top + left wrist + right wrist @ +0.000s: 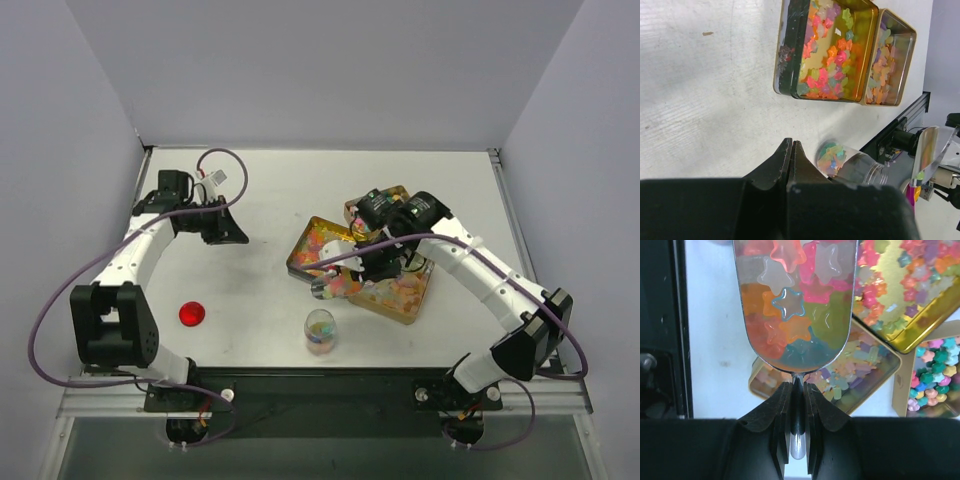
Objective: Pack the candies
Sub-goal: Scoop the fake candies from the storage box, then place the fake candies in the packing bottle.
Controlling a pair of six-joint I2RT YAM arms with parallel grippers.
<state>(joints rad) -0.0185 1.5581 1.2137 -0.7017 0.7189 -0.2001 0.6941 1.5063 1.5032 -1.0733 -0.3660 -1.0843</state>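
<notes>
Silver scoop (799, 310) of candies (785, 252) gripped by right jaws, perhaps above tins (910, 325); left jaws closed.

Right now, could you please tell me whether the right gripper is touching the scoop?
Touching. In the right wrist view the right gripper is clamped on the thin handle of the scoop, with no gap on either side; candies fill its bowl.

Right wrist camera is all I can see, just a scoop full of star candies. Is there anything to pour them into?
Observer: Yes, a clear jar stands on the table near the middle of the front edge, with some candies inside.
Operator: Is its lid on?
Observer: No, a red lid lies apart, to the jar's left.
Operator: Is the left end effector holding anything?
Observer: No, it is shut and empty.
</notes>
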